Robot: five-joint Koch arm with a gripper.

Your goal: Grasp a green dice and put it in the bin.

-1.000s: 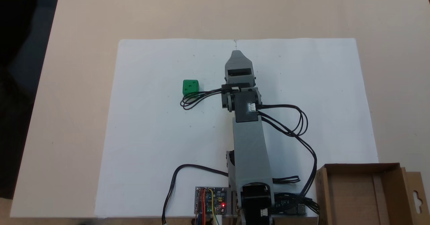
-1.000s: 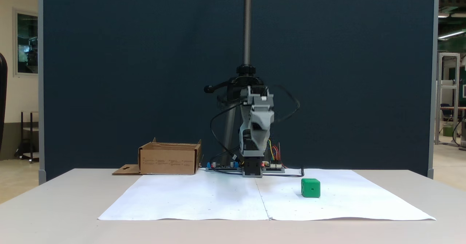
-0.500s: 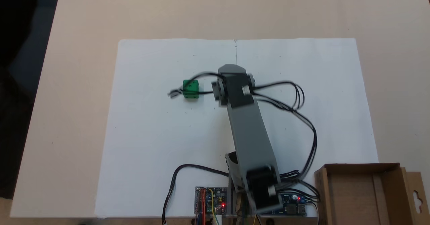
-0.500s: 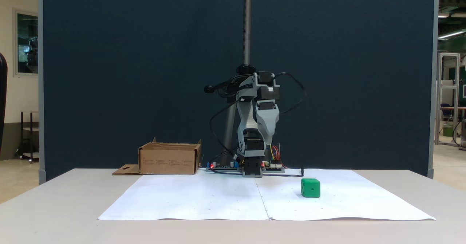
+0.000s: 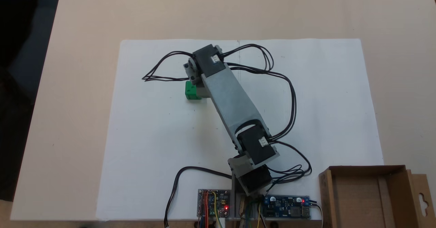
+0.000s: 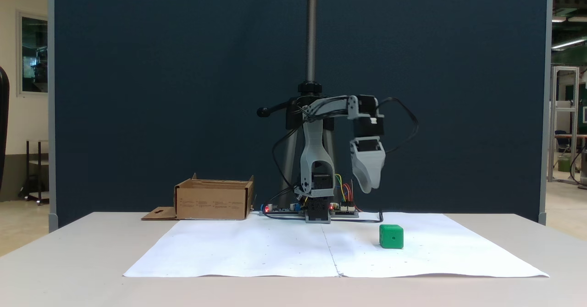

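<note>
The green dice (image 5: 190, 92) lies on the white paper, left of centre in the view from above, with the arm's wrist covering its right edge. From the front, the green dice (image 6: 391, 236) sits right of the paper's fold. The grey gripper (image 6: 368, 189) points straight down, hanging well above the table, slightly left of the dice and farther back. Its jaws overlap, so only one tip shows. The bin (image 5: 364, 169), a shallow brown cardboard box, stands at the bottom right seen from above. In the front view the bin (image 6: 213, 201) stands at the back left.
A white paper sheet (image 5: 153, 153) covers the table's middle. Circuit boards (image 5: 214, 203) sit by the arm's base at the near edge, one to the right (image 5: 287, 211). Black cables (image 5: 163, 69) loop out from the wrist. A metal pole (image 6: 312, 32) rises behind the arm.
The arm has swung from the paper's centre line towards the dice and reached out. The gripper, earlier over the paper's centre line, now hangs down near the dice. The dice has not moved.
</note>
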